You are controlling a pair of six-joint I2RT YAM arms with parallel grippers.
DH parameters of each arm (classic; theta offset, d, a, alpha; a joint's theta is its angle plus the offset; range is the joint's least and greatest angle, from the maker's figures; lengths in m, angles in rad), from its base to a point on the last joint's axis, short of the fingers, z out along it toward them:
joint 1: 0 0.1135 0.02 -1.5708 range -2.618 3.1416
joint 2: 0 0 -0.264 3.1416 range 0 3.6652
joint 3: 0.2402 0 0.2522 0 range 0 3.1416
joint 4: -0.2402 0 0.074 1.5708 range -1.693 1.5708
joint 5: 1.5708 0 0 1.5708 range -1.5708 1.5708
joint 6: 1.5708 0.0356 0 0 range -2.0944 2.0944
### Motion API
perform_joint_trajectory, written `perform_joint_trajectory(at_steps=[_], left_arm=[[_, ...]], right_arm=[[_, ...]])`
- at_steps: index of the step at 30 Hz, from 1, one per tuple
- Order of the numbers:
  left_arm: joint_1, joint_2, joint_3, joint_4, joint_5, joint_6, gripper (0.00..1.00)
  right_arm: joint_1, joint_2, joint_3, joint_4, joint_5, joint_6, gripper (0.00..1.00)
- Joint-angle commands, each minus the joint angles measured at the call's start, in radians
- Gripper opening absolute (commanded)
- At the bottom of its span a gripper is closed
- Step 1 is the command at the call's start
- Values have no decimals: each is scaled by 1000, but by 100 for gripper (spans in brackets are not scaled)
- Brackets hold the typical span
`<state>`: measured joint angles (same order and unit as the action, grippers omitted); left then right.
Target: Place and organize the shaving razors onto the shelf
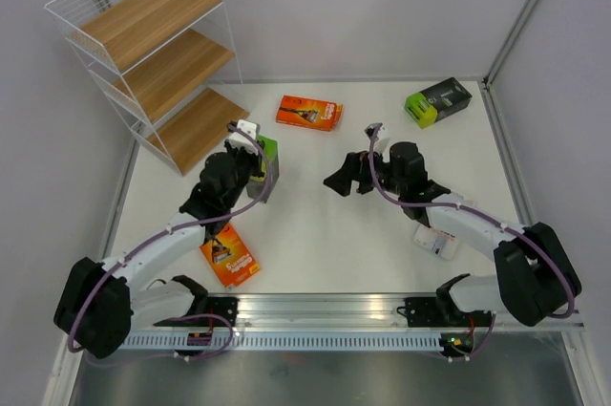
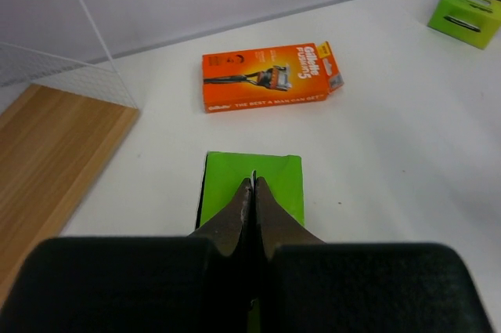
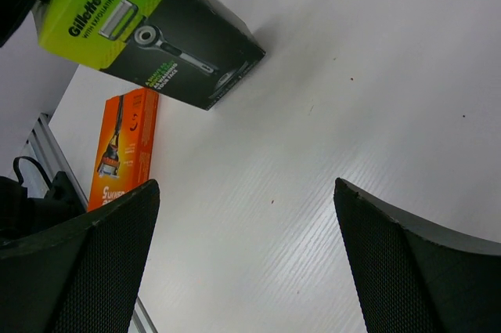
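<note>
The left gripper [image 2: 252,186] was closed on the lime-ended pack [image 2: 280,184]; the shelf [image 1: 153,14] stood near, toward the table's [image 1: 315,224] far-left corner. The right gripper [image 3: 246,255] was open.

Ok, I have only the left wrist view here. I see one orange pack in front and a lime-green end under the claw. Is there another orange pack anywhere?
Observer: Yes, a second orange pack lies flat on the table, close beside the left arm.
Operator: And where is the white pack?
Observer: The white pack lies partly hidden under the right arm.
Operator: Is the right claw carrying something?
Observer: No, the right claw is wide open, with nothing between its fingers.
</note>
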<state>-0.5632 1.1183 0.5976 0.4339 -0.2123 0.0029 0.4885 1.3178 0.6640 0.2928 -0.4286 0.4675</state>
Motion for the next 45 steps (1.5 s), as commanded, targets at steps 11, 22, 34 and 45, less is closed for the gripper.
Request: perform_joint_trajectory(at_steps=[11, 22, 34, 45], left_arm=[[296, 132, 218, 161, 208, 155, 2], [365, 370, 373, 235, 169, 232, 2], [395, 494, 505, 253, 108, 233, 2], [396, 583, 547, 321, -15, 252, 2]], right_arm=[[7, 93, 124, -15, 24, -50, 98], [7, 219, 236, -79, 24, -75, 98], [7, 258, 258, -103, 37, -95, 98], [9, 320, 299, -84, 22, -73, 98]])
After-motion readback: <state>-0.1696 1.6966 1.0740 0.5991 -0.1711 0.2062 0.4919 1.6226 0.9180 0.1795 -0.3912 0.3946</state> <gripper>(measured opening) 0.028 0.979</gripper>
